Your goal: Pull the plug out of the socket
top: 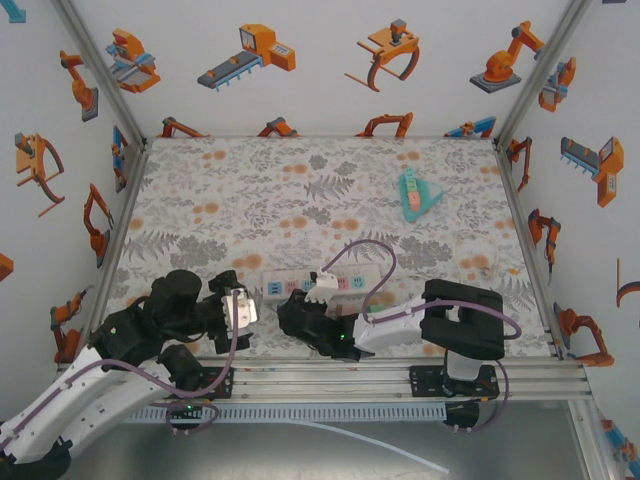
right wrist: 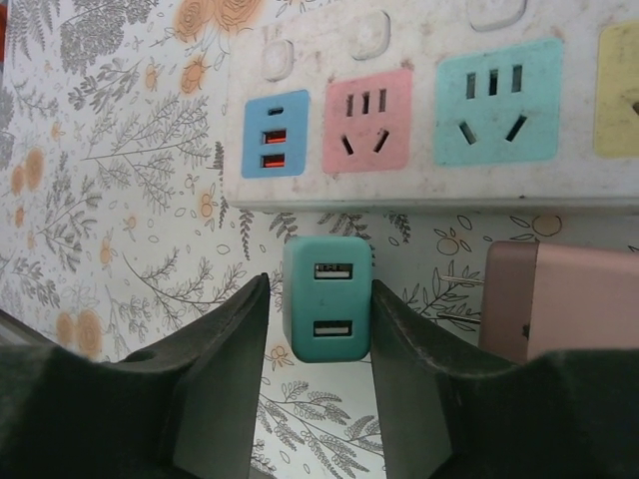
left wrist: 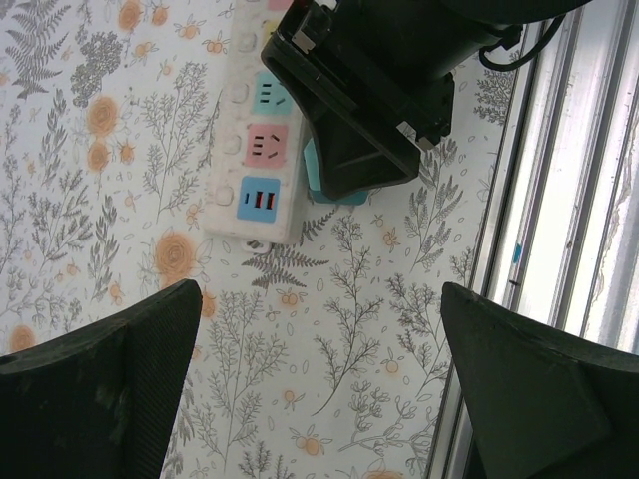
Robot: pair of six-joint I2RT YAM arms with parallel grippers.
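Note:
A white socket strip [right wrist: 429, 110] with blue, pink, teal and yellow outlets lies flat on the flowered table. The teal two-port plug [right wrist: 326, 299] lies on the cloth just off the strip's near edge, clear of every outlet. It sits between the fingers of my right gripper [right wrist: 319, 291]. The right finger touches it and a thin gap shows at the left finger, so the jaws are slightly open. My left gripper [left wrist: 319, 299] hovers wide open over bare cloth, just short of the strip's blue end [left wrist: 260, 200]. From above, both grippers sit near the strip [top: 290, 285].
A rose-coloured adapter [right wrist: 569, 299] lies on the table right of the teal plug. A teal, green and pink object [top: 415, 195] rests at the far right. Aluminium rails [top: 330, 375] run along the near table edge, close behind both grippers. Printed walls enclose the other three sides.

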